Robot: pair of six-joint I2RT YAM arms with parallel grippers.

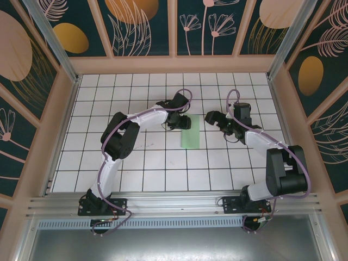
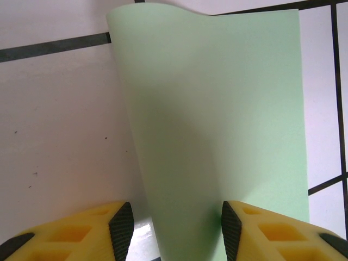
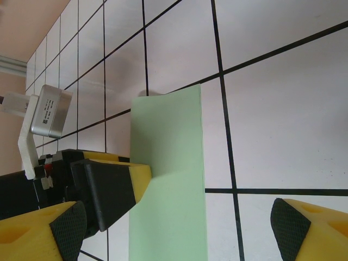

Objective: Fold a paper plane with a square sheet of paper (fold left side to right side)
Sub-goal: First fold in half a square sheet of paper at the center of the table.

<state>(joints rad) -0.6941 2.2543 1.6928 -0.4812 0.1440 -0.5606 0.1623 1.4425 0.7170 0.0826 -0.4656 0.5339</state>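
Observation:
The square sheet of paper [image 1: 191,138] lies mid-table, doubled over into a narrow pale green strip. In the left wrist view its left half [image 2: 179,163] curls over the flat right half in a rounded, uncreased bend. My left gripper [image 1: 184,123] sits at the strip's far end, and its jaws [image 2: 176,231] stand apart around that bend, with a gap on the left side. From the right wrist view, one left finger [image 3: 133,176] touches the strip's [image 3: 168,212] folded edge. My right gripper [image 1: 211,117] hovers open [image 3: 179,231] just right of the far end, holding nothing. The paper plane is out of view.
The white grid-tiled table [image 1: 141,157] spreads around the strip. Wooden rails and patterned panels [image 1: 174,64] wall in the back and both sides. The left wrist's camera block [image 3: 49,111] hangs close to my right gripper.

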